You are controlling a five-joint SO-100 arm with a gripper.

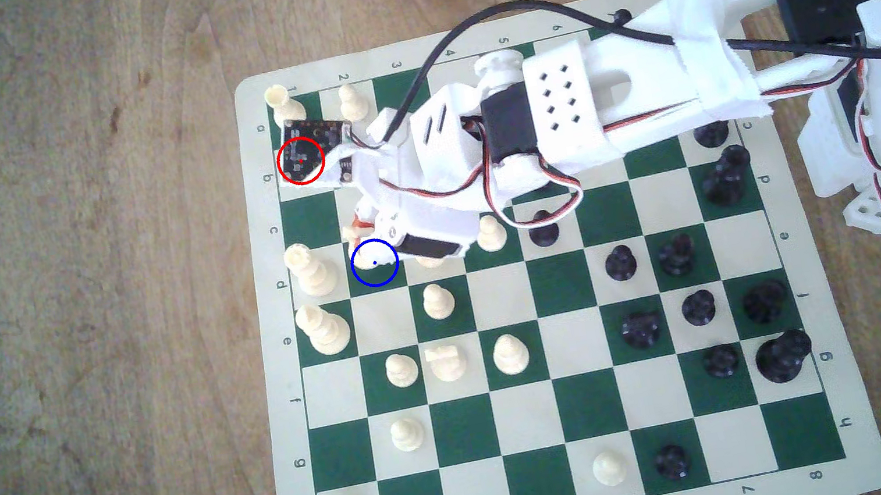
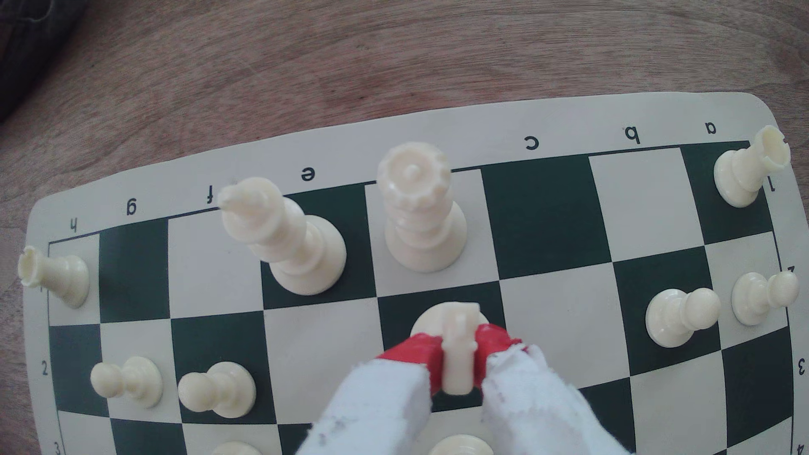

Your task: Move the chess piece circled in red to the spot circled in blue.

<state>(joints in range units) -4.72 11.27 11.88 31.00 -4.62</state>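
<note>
Wrist view, claw (image 2: 457, 350) gripping one knight (image 2: 458, 350)

Worn brown wooden tabletop (image 1: 66, 294); soft, even daylight

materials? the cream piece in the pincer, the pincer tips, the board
Cream piece: looks like moulded plastic, smooth with a slight sheen. Pincer: red fingertips look like matte printed plastic, with a fuzzy white wrap behind them, probably tape or foam; hard to tell which. Board: seems a thin flexible mat, likely vinyl, with rounded corners and printed green and cream squares, lying flat on wood.
</note>
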